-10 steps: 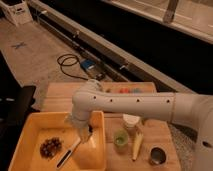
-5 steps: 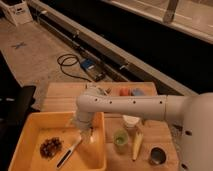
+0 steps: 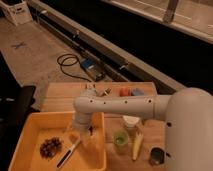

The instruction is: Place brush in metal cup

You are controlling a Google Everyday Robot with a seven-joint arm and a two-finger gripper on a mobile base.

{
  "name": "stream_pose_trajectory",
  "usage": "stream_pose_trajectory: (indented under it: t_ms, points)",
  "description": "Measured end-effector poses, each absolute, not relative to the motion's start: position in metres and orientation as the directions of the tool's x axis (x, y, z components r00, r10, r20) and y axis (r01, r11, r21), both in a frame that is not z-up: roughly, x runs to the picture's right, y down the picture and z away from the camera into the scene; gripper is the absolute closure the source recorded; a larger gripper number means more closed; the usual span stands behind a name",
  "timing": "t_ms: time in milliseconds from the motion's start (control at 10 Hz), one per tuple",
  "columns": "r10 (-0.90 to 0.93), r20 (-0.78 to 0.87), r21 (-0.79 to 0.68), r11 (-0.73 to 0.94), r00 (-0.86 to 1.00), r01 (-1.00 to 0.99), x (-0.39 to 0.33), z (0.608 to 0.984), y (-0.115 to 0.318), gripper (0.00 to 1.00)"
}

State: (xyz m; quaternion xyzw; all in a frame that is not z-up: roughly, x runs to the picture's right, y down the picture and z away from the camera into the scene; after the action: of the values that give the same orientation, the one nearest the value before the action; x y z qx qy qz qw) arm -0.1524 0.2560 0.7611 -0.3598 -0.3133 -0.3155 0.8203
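- Camera view: a wooden worktop (image 3: 150, 131) carries a yellow tray (image 3: 30, 125) on its left side and several small items on its right side.
- The robot arm (image 3: 120, 104) reaches from the right edge of the view leftward across the worktop, then bends down over the tray.
- The gripper (image 3: 82, 136) hangs inside the tray outline, near the tray's right wall and pointing downward.
- Gripper state: the jaws stand spread apart, with nothing held between them.
- The brush (image 3: 68, 154) lies flat on the tray floor, in the near-right part of the tray.
- Its pale handle runs diagonally, with the upper end just below the gripper and the dark end toward the tray's near edge.
- Contact between the gripper and the handle cannot be determined.
- A dark, round, speckled clump (image 3: 50, 147) lies just left of the handle. It does not join the handle.
- The metal cup (image 3: 156, 156) stands upright near the near-right corner of the worktop, well apart from the tray and the brush.
- A green translucent cup (image 3: 120, 140) stands between the tray and the metal cup, close to the tray's right wall.
- A white-lidded jar (image 3: 131, 121) stands just behind the green translucent cup.
- A long pale yellow item (image 3: 136, 145) lies between the green translucent cup and the metal cup.
- Small red (image 3: 124, 92) and blue (image 3: 136, 92) items sit along the far edge of the worktop.
- A black cable (image 3: 67, 62) lies coiled on the floor beyond the worktop.
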Motion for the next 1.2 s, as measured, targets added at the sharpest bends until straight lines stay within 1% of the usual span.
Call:
stream_pose_trajectory:
  t_ms: [200, 500, 600, 800, 1000, 1100, 1200]
  points:
    - [-0.285, 0.746, -0.42, 0.501, 0.602, 0.757, -0.157, 0.78, 0.274, 0.2]
    - [-0.28, 0.761, -0.427, 0.463, 0.585, 0.777, -0.167, 0.788, 0.284, 0.21]
    - [-0.279, 0.761, -0.428, 0.462, 0.585, 0.777, -0.166, 0.788, 0.284, 0.27]
    - [-0.278, 0.761, -0.429, 0.462, 0.586, 0.776, -0.166, 0.788, 0.285, 0.49]
    - [-0.273, 0.763, -0.428, 0.467, 0.586, 0.774, -0.169, 0.786, 0.282, 0.67]
    - [-0.275, 0.762, -0.426, 0.468, 0.586, 0.774, -0.169, 0.785, 0.278, 0.79]
    - [-0.278, 0.763, -0.426, 0.462, 0.584, 0.778, -0.168, 0.783, 0.278, 0.88]
